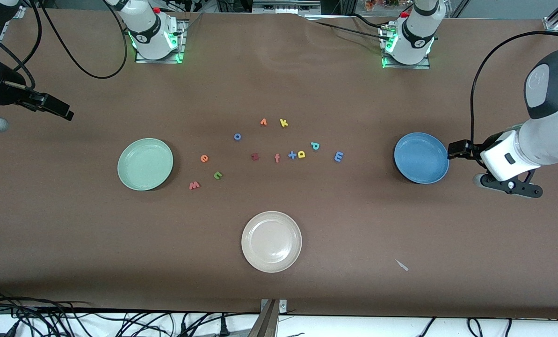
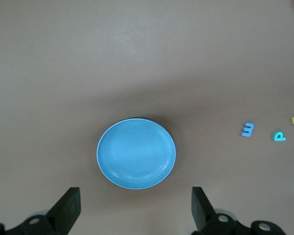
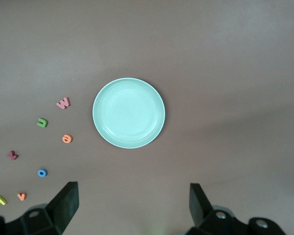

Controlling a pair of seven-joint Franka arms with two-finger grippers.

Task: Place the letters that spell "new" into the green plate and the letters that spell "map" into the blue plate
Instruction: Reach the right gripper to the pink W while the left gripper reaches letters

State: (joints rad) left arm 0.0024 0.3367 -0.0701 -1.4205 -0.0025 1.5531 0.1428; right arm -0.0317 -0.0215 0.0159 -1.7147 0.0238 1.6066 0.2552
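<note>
Currently the right gripper (image 3: 130, 208) hangs high over the bare table at the right arm's end, jaws wide apart and holding nothing; in the right wrist view the green plate (image 3: 129, 113) sits at twelve o'clock from the gap between its fingers, well clear of them. That plate is round, pale mint, shallow-rimmed and has nothing in it.

Across the front view from its left edge, the green plate (image 1: 145, 164) comes first. Near it, at about four o'clock, lies the pinkish-red w (image 1: 194, 185); the orange e (image 1: 204, 158) is at three o'clock from the plate, and the green n (image 1: 218, 175) lies between them, a little more toward the table's middle. All three rest flat on the table, apart from one another.

Next come a blue o (image 1: 237, 136), a dark red z (image 1: 255, 157), an orange v (image 1: 263, 122), a salmon f (image 1: 277, 158), a yellow k (image 1: 284, 123) and a blue plus sign (image 1: 292, 155). A cream plate (image 1: 271, 241) sits at six o'clock from this cluster, well apart.

The yellow a (image 1: 301, 154) lies just right of the plus sign; the teal p (image 1: 315, 145) is at two o'clock from it, and the blue m (image 1: 338, 156) is nearest the blue plate (image 1: 421, 157), which is round, shallow-rimmed and bare.

The left gripper (image 2: 136, 208) hangs over the table at the left arm's end, jaws wide apart and holding nothing, with the blue plate at twelve o'clock from the gap in the left wrist view.
</note>
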